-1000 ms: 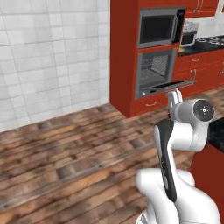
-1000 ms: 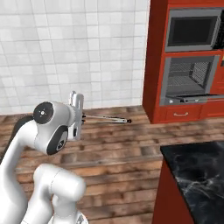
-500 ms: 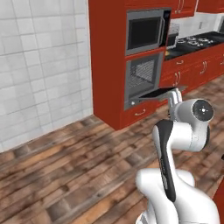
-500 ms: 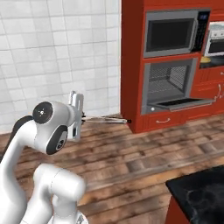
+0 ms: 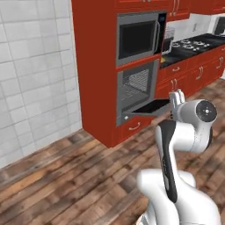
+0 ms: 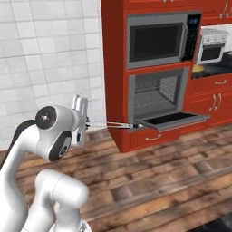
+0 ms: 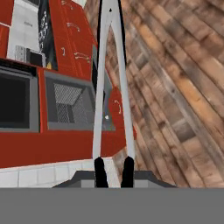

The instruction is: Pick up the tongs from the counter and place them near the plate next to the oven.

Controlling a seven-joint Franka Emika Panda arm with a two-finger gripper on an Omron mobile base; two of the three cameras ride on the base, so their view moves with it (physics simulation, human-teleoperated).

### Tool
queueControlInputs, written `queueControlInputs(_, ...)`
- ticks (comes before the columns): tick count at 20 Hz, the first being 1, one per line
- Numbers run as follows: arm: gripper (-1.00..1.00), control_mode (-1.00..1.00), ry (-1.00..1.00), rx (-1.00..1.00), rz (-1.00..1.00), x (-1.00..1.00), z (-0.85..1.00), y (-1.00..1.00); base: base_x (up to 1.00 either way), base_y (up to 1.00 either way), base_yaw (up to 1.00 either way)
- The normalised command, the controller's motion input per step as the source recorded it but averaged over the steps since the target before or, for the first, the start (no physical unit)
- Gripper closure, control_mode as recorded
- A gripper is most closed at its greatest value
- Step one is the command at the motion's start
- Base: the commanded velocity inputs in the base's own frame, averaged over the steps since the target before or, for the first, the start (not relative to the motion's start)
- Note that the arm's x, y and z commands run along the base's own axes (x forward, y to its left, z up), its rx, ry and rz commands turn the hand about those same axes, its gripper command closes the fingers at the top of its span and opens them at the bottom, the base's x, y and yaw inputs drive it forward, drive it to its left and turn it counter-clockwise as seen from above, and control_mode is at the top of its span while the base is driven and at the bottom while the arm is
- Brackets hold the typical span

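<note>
My gripper [image 6: 87, 123] is shut on the tongs [image 6: 113, 124], which stick out level toward the red oven cabinet, high above the wooden floor. In the hand view the fingertips [image 7: 99, 168] pinch the two slim grey arms of the tongs [image 7: 100, 105], which meet at the far end. The white hand [image 5: 176, 100] stands in front of the open oven door. A sliver of the yellow plate [image 6: 197, 68] lies on the black counter [image 6: 219, 68] beside the white toaster oven [image 6: 212, 46], far to the right of the tongs.
A red tall cabinet holds a microwave [image 6: 158, 41] over a wall oven [image 6: 156, 96] whose door [image 6: 174, 120] hangs open. A cooktop [image 5: 193, 42] sits further along the counter. White tiled wall [image 5: 35, 66] at left; wooden floor [image 6: 172, 181] lies open ahead.
The whole picture has shifted as the base moved: the oven cabinet slid toward the middle and grew larger. The gripper stays shut on the tongs in the same pose.
</note>
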Motion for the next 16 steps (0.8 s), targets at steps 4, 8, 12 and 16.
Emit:
queueControlInputs(4,1.00,1.00,0.00,0.00,0.00,0.00,0.00,0.00,1.00,-0.36,-0.16)
queueControlInputs(8,1.00,1.00,0.00,0.00,0.00,0.00,0.00,0.00,1.00,-0.49,-0.25)
queueControlInputs(12,1.00,1.00,0.00,0.00,0.00,0.00,0.00,0.00,1.00,-0.67,-0.22)
queueControlInputs(16,1.00,1.00,0.00,0.00,0.00,0.00,0.00,0.00,1.00,-0.90,-0.18)
